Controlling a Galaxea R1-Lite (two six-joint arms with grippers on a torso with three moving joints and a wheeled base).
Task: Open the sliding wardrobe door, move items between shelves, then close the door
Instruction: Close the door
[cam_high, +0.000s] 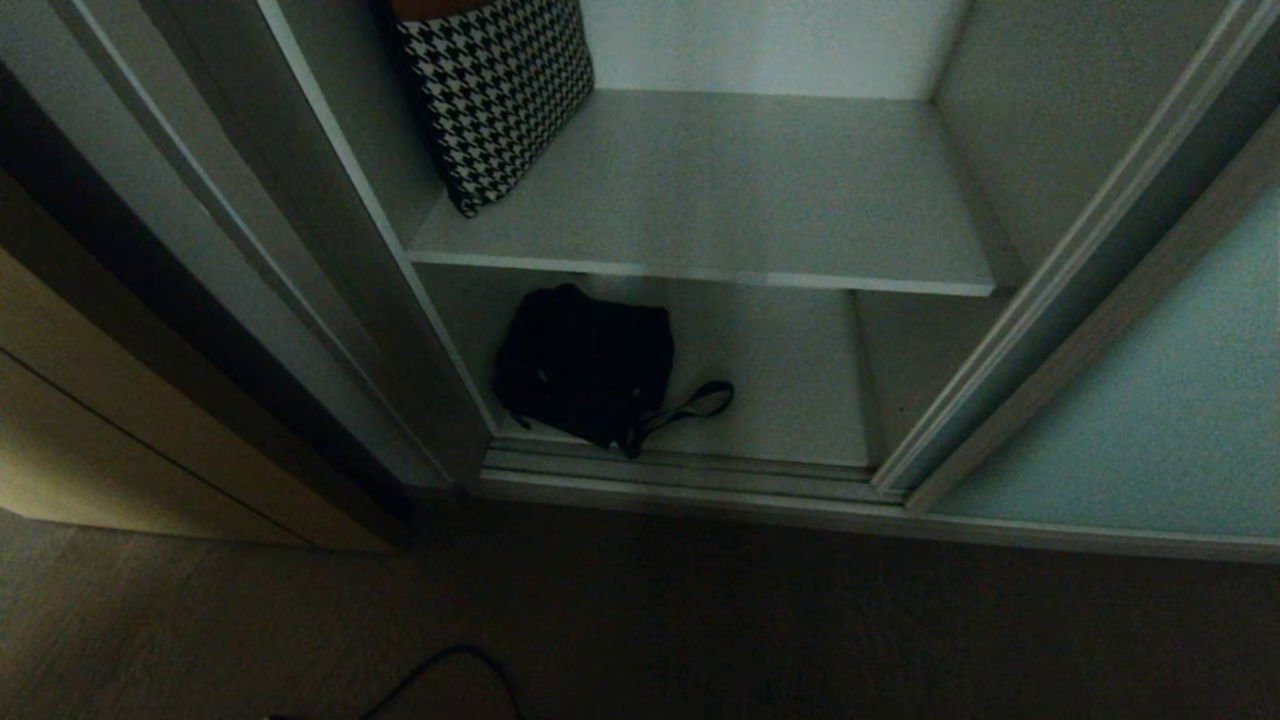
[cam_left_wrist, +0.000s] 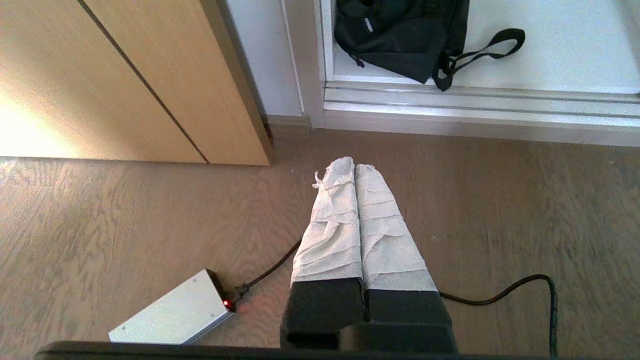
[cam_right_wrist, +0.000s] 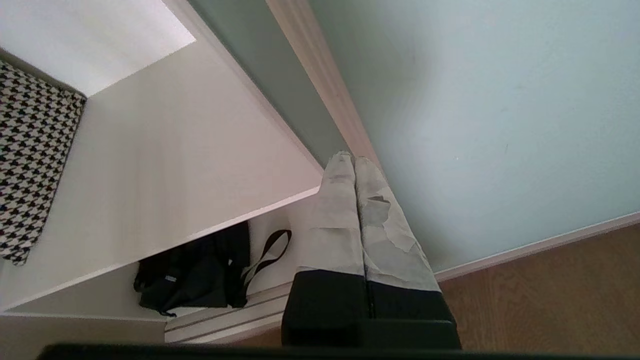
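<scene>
Door is open; right claw (cam_right_wrist: 354, 161), pressed together and empty, should spread before dropping onto the black bag (cam_high: 585, 365) at 7 o'clock on the bottom shelf (cam_high: 790, 380). Left claw (cam_left_wrist: 355, 167) is pressed together, parked over the floor.

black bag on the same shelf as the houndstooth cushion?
No. In the head view the black bag lies on the bottom board, one level below the shelf holding the houndstooth cushion.

The head view looks down into the wardrobe; both wrist views face it from lower, all sharing the black bag (cam_high: 585, 365).
</scene>
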